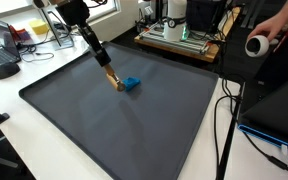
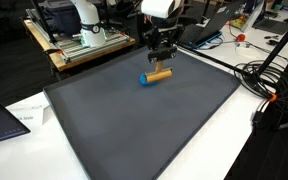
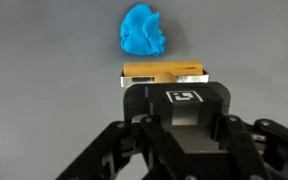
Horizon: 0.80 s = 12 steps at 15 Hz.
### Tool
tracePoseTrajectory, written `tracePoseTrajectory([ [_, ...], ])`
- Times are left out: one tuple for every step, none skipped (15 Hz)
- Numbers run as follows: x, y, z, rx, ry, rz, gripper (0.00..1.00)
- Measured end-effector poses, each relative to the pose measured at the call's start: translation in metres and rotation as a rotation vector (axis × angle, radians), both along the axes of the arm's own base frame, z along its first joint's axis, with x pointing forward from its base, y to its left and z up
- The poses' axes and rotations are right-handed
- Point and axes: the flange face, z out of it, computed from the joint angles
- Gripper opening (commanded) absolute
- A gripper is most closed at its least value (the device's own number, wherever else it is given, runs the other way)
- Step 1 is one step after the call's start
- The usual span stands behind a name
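Wooden roller (image 3: 164, 71) pinched in tool (image 1: 109, 75), arm (image 1: 87, 38) slanting down, blue lump (image 3: 144, 31) beside

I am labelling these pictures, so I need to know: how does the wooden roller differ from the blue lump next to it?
Colour: the wooden roller is tan, while the blue lump is bright blue. Shape: the roller has straight, even edges; the lump is crumpled and irregular. State: the gripper is shut on the roller, while the lump lies free. Both are small and close together, with the dark mat under them.
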Motion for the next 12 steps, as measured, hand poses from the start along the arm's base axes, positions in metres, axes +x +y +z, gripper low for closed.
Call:
tracePoseTrajectory([
  [0.001, -0.002, -0.004, 0.015, 0.005, -0.017, 0.22],
  [0.001, -0.006, -0.008, 0.031, 0.01, -0.034, 0.22],
  [0.001, -0.009, -0.012, 0.048, 0.015, -0.051, 0.22],
  [0.0, -0.013, -0.015, 0.064, 0.018, -0.068, 0.22],
  [0.0, -0.017, -0.018, 0.079, 0.022, -0.085, 0.22],
  [-0.001, -0.022, -0.021, 0.092, 0.025, -0.102, 0.22],
  [-0.003, -0.027, -0.024, 0.104, 0.028, -0.119, 0.22],
  [-0.005, -0.032, -0.027, 0.117, 0.031, -0.138, 0.22],
  [-0.008, -0.038, -0.03, 0.13, 0.035, -0.157, 0.22],
  [-0.01, -0.043, -0.034, 0.141, 0.036, -0.174, 0.22],
  [-0.013, -0.048, -0.039, 0.149, 0.035, -0.19, 0.22],
  [-0.016, -0.053, -0.042, 0.156, 0.027, -0.204, 0.22],
])
